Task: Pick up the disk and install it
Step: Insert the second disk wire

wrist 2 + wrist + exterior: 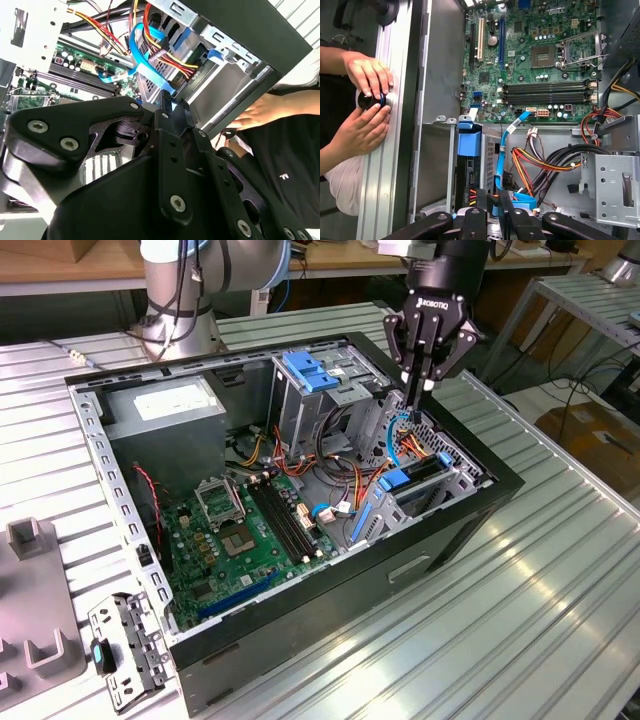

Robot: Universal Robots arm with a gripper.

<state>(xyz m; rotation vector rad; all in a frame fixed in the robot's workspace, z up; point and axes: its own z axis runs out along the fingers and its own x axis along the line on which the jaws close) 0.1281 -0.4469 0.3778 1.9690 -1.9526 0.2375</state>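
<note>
the black two-finger gripper hangs above the open black computer case that lies on its side on the ribbed metal table, over the part of the case toward the exterior view's right. its fingers are nearly together, narrowing to a slightly open tip with nothing pinched between them; both wrist views show the finger links close together. the tip points down just above a thin curved blue cable that loops among orange, yellow and black wires.

the disk, a flat dark rectangular hard drive with bright blue plastic side rails, sits in the grey metal drive cage at the case wall nearest the exterior view's right, below the gripper and apart from it. in the first wrist view its blue rail shows inside the cage beside the case wall.

a green motherboard covers the case floor, and a lighter blue ridged plastic latch plate rests on top of a second grey cage near the case's far edge. a person's two hands hold a small dark round object at the table's edge in the first wrist view.
</note>
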